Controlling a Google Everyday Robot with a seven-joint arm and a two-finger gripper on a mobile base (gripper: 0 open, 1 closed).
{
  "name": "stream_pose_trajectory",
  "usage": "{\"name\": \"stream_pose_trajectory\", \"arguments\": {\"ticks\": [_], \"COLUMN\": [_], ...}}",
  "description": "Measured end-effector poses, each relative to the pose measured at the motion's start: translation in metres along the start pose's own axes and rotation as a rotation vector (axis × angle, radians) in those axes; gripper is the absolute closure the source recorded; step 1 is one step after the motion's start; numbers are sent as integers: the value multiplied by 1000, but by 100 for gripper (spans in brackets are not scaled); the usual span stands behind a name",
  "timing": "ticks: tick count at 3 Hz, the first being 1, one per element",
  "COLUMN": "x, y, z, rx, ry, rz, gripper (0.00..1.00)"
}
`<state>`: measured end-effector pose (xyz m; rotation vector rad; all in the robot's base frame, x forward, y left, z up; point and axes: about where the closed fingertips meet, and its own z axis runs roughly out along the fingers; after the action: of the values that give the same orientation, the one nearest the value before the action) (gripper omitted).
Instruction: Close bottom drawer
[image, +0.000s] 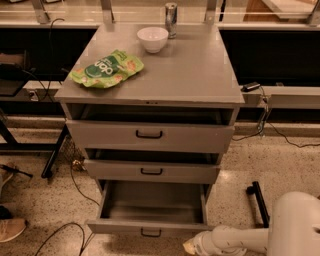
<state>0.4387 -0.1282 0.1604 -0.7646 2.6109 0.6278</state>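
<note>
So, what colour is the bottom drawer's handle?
The handle is black, clearest in camera view. The gripper is just in front of the bottom drawer.

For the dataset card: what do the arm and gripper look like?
Glossy white arm: smooth rounded tube, ringed joint, growing from a bulky white shell at lower right. Pale cream gripper at the bottom edge, just below the right part of the bottom drawer front. No cables visible.

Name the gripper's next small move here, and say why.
Probably keep pushing the bottom drawer inward: the drawer stands pulled far out, and the gripper sits low by its front right corner.
</note>
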Motion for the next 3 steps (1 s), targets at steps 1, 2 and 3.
{"name": "stream_pose_trajectory", "arguments": {"ticks": [1,2,3], "x": [-36,-50,-99], "y": [-15,-17,-30], "z": [9,15,30], "rx": [-4,-15,-40], "ry": [-47,-69,-130], "rz": [-39,-62,-124], "gripper": [100,100,100]}}
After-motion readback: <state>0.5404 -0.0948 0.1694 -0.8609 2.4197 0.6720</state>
